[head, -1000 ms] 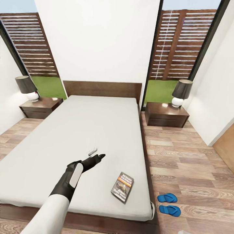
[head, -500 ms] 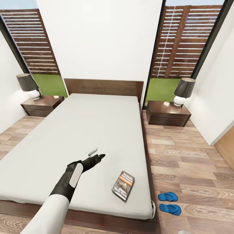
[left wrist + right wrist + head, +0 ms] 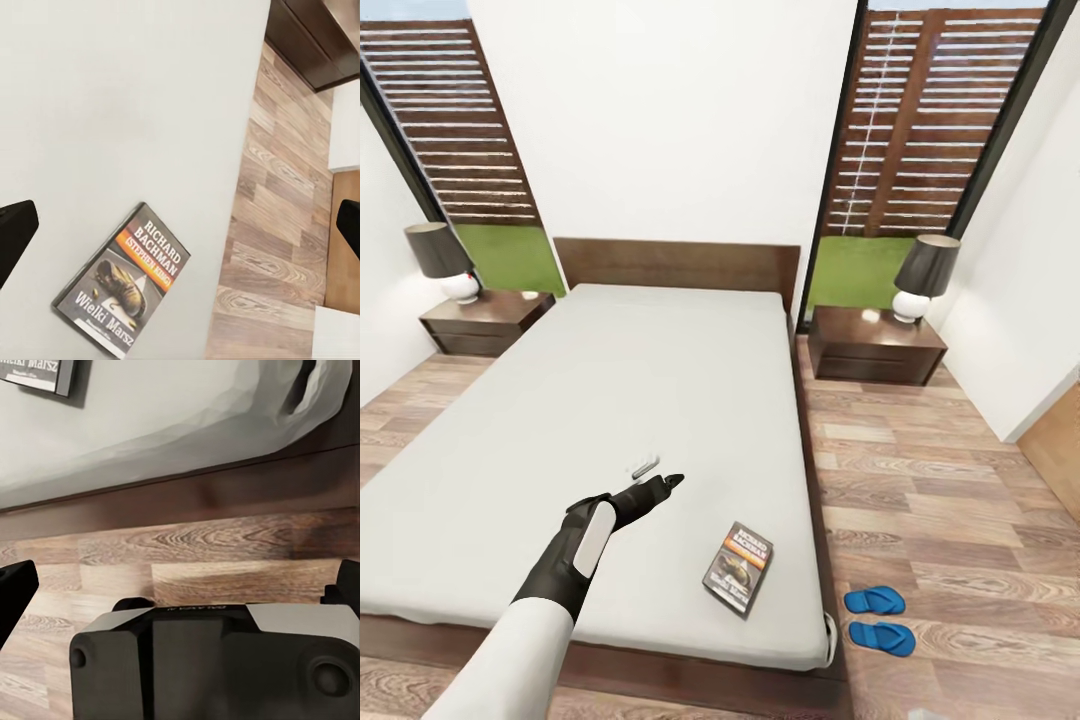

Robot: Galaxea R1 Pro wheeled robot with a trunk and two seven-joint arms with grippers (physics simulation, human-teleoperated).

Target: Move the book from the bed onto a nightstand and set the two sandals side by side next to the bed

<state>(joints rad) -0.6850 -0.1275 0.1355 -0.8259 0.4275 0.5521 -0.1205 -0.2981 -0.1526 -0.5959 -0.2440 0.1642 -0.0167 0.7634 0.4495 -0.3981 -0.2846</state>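
The book (image 3: 738, 567) lies flat on the light-grey mattress of the bed (image 3: 660, 380), near its front right corner. In the left wrist view the book (image 3: 124, 281) shows its cover with "RICHARD BACHMAN". My left gripper (image 3: 660, 487) hovers over the mattress to the left of the book, apart from it; the left gripper (image 3: 182, 231) is open and holds nothing. Two blue sandals (image 3: 878, 618) lie close together on the floor beside the bed's front right corner. One nightstand (image 3: 875, 345) stands right of the headboard, the other nightstand (image 3: 485, 320) left. My right gripper (image 3: 180, 589) is open over the floor by the bed frame.
Each nightstand carries a dark-shaded lamp (image 3: 925, 280). A small white piece just beyond my left gripper is part of the gripper itself. Wood floor (image 3: 940, 480) runs along the bed's right side to a white wall. Tall windows flank the headboard.
The whole picture has shifted a little, so the camera has moved. The left arm keeps its pose; book and sandals lie where they were.
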